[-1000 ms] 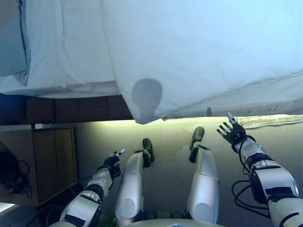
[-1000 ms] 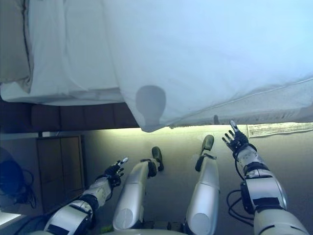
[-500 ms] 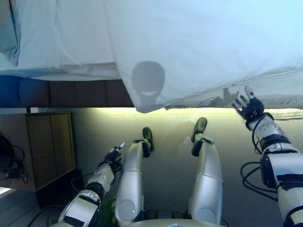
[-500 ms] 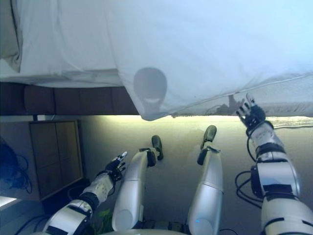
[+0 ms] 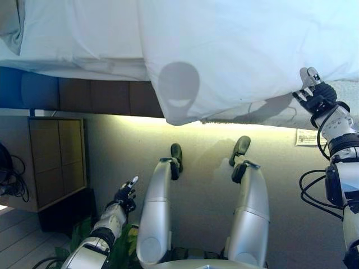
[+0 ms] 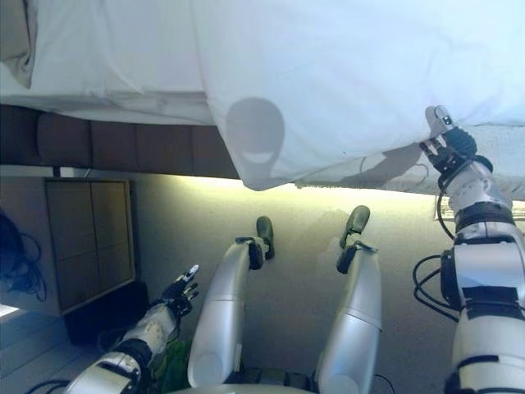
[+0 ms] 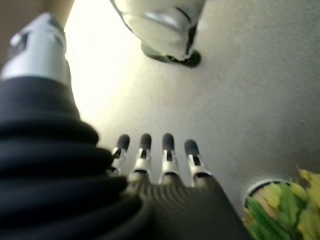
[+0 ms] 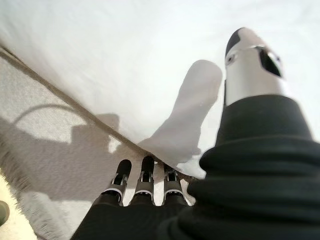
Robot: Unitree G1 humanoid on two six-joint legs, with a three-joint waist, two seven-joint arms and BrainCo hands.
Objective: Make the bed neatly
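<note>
A white duvet lies over the bed and hangs past its near edge, one corner drooping lowest at the middle. To the left of it shows the white sheet. My right hand is raised to the duvet's hanging edge at the far right, open, its straight fingers right at the hem and the thumb spread above the cloth. My left hand hangs low beside my left leg, open and holding nothing, its fingers over the carpet.
A wooden nightstand stands at the left by the dark padded bed base. A pillow lies at the top left. A paper lies on the carpet at the right. A green potted plant is near my left hand.
My right hand has moved over to the duvet's hanging edge. The left hand has dropped a little. The whole view has shifted slightly away from the bed.
</note>
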